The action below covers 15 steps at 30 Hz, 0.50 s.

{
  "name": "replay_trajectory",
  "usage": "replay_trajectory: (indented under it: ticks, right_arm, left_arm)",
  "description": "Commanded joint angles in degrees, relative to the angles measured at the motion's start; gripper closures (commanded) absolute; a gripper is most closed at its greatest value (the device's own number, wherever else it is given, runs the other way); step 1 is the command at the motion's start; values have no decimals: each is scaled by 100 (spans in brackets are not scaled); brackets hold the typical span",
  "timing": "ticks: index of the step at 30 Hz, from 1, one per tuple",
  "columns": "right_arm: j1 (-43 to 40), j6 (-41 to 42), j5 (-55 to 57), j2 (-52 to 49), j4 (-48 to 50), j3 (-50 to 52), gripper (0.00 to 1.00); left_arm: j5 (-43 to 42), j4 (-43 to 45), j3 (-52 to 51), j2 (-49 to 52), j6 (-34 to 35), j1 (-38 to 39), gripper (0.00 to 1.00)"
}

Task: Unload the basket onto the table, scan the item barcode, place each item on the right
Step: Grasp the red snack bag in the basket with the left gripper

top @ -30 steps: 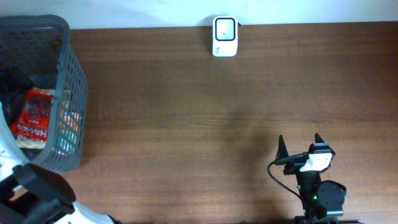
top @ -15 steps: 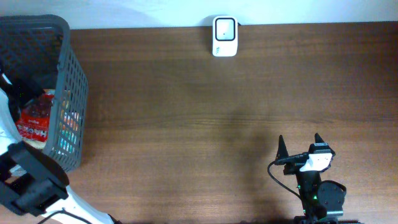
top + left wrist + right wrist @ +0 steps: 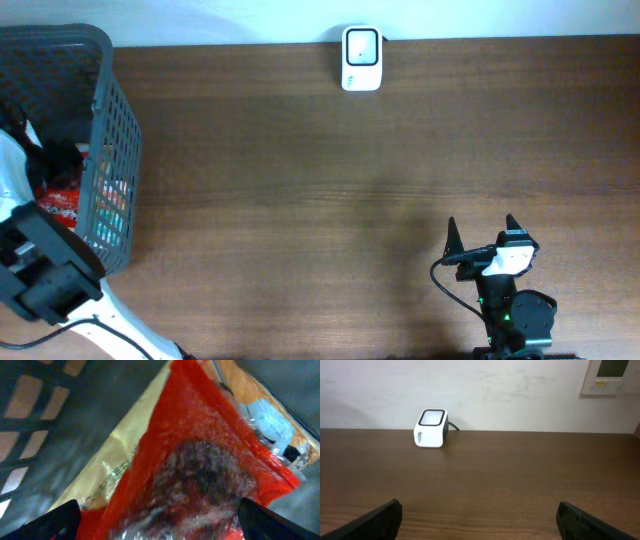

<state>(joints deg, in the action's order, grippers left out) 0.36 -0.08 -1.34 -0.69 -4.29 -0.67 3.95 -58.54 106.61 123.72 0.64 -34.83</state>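
In the grey mesh basket (image 3: pixel 112 70) at nine o'clock on the brown wooden surface (image 3: pixel 300 190): the left tool (image 3: pixel 45 158), lowered inside from above, jaws spread wide and gripping nothing. Directly beneath it, filling the left wrist view, a red snack packet (image 3: pixel 200 460), glossy and crumpled, with a darker printed patch at its middle and a pale yellow panel along its nine o'clock side. Framed by the two black fingertips (image 3: pixel 55 520) at the bottom corners of that view, one on either side; contact impossible to tell through the blur. Tucked behind the red packet toward one o'clock, a second wrapper (image 3: pixel 260 415) in orange and pale blue. From overhead, only a strip of the red packet on show, low in the basket against the mesh wall.

Far across the surface, at twelve o'clock against the white wall (image 3: pixel 520 395): a small white barcode scanner (image 3: pixel 361 58), dark-rimmed window facing up, well apart from the basket. In the right wrist view, at ten o'clock, with a dark cable just behind it.

At five o'clock near the front edge: the right tool (image 3: pixel 482 238), likewise released, fingers apart and empty, pointed toward twelve o'clock over bare wood. High on the wall at one o'clock in that same view, a white wall panel (image 3: pixel 612 375).
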Motion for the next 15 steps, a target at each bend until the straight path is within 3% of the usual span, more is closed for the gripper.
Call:
replay_trajectory:
  ticks: [1,3,11,15]
  right_arm:
    - [33,-13,72,33,-26,35,2]
    - [33,-13,72,33,-26,35,2]
    - [33,-13,72,33,-26,35,2]
    - [33,-13,72,33,-26,35,2]
  left_arm:
    - [-92,-70,2,251,-293,-7,10]
    - [-160,-72,2,254,-293,-7,21]
    - [-157,-181,2,254,-293,-7,38]
    - [-157,-199,2,254,-291,-7,62]
